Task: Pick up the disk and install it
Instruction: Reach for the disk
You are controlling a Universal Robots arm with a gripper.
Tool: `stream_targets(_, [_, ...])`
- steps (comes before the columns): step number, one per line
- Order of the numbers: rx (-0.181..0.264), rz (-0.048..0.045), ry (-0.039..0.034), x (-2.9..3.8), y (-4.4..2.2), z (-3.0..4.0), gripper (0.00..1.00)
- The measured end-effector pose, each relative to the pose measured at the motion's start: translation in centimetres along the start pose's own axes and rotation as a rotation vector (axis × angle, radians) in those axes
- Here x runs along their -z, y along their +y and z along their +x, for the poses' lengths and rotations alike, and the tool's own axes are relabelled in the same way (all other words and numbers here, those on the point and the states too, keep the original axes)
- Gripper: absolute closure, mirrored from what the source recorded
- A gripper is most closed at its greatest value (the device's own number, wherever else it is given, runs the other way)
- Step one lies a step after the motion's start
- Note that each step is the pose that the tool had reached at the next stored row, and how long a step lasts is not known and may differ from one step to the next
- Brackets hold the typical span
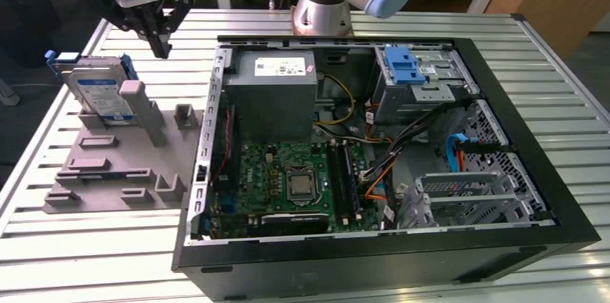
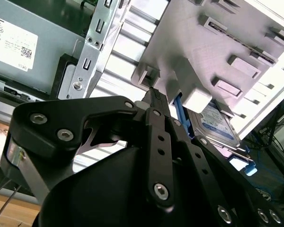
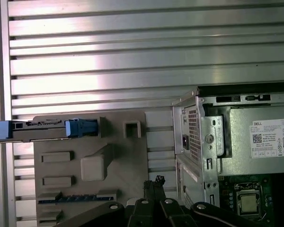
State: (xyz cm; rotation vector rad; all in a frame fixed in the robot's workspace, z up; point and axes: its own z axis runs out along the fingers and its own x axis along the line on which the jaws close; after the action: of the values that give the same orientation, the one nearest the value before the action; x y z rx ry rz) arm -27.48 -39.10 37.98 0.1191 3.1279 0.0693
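We see the pincer with its fingers together, clamped on nothing, hanging above the counter. In the exterior view the disk stands on edge in a grey holder, at eight o'clock from the pincer and on the nine o'clock side of the open computer case; its blue-and-white label faces us; the grey box inside the case bears a white sticker.

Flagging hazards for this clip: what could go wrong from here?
1. The end effector hangs shut, off to the side of the disk; descending like this, it might strike the holder.
2. The disk stands on edge near a post; a skewed grasp could jam it.
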Motion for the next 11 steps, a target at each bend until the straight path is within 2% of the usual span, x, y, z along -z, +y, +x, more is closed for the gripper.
stream_targets(4, [0.0,0.0,0.0001,-0.01,-0.01,0.1,0.89])
stream_targets(5, [0.0,0.0,0.0,-0.08,-0.02,0.27,0.89])
stream_targets(6, [0.0,0.0001,0.0001,-0.3,-0.05,0.75,0.89])
stream_targets(11, [0.0,0.0,0.0,-0.33,-0.06,0.84,0.89])
